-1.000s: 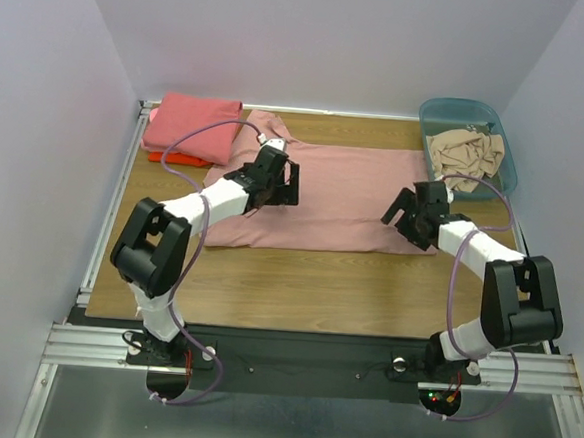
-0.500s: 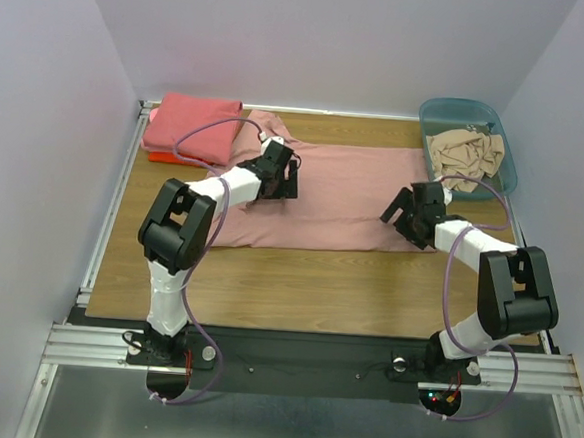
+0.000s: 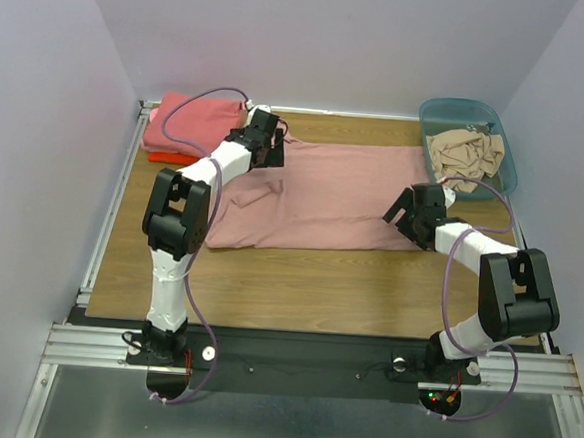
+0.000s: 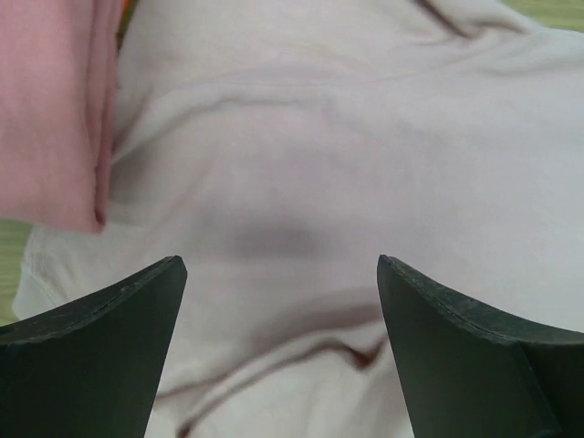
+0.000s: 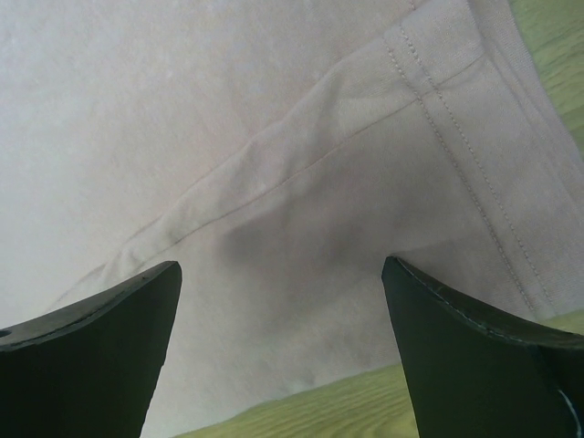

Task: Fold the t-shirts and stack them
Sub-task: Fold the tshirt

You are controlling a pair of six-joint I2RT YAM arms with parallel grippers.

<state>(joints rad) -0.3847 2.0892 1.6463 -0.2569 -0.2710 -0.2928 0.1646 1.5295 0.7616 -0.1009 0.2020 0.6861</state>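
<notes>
- Wooden counter (image 3: 298,280) carries three t-shirts: one dusty pink t-shirt (image 3: 344,198) spread across the middle, and a folded coral-pink t-shirt (image 3: 189,122) lying on an orange-red t-shirt (image 3: 181,158) at the far left.
- One teal bin (image 3: 508,169) at the far right holds beige cloth (image 3: 465,149).
- Left claw (image 4: 279,260) gapes wide and holds nothing, over the spread shirt's far left end beside the stack; its arm reaches out long.
- Right claw (image 5: 280,263) is equally wide and empty, over the near right hem corner; its arm is bent at the elbow.
</notes>
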